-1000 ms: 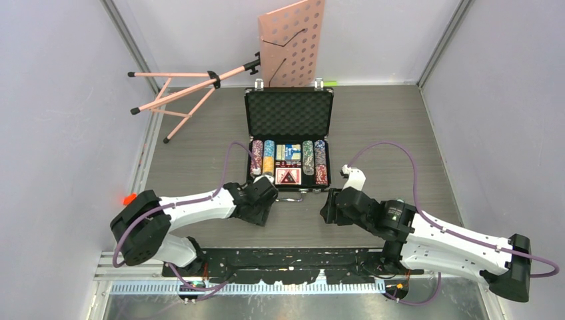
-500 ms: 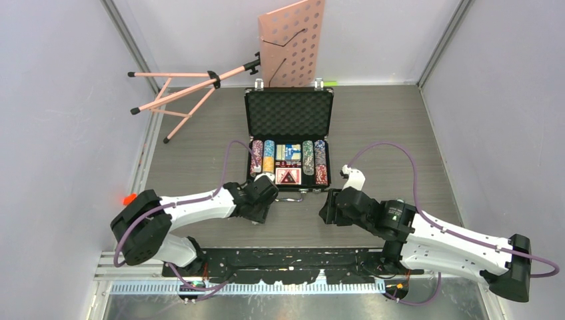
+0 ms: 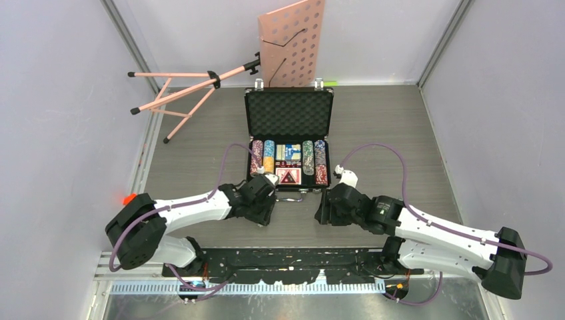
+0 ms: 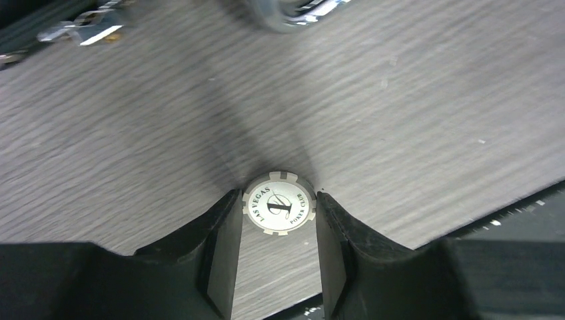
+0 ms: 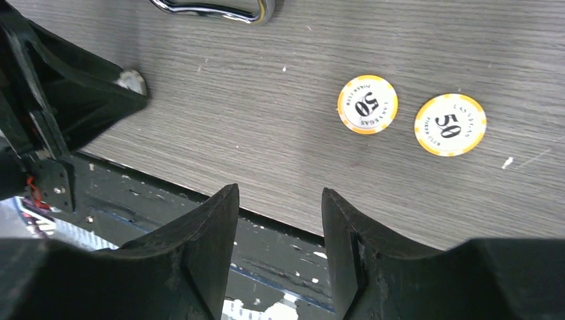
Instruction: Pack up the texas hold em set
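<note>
Left claw clamped on white chip; right claw spread, empty. Next: chip into case, then 50s.

white chip, grey edge stripes; orange-rimmed chip; second orange-rimmed chip; black case; pink stand

The open case sits in the middle of the table, and its silver handle sticks out toward the arms. The pink stand lies across the far left corner. There is wide bare table on both sides of the case. Two yellow chips lie flat on the wood. A white chip fills the gap between the left gripper's fingers, pinched from both sides. The right gripper's gap has nothing in it
</note>
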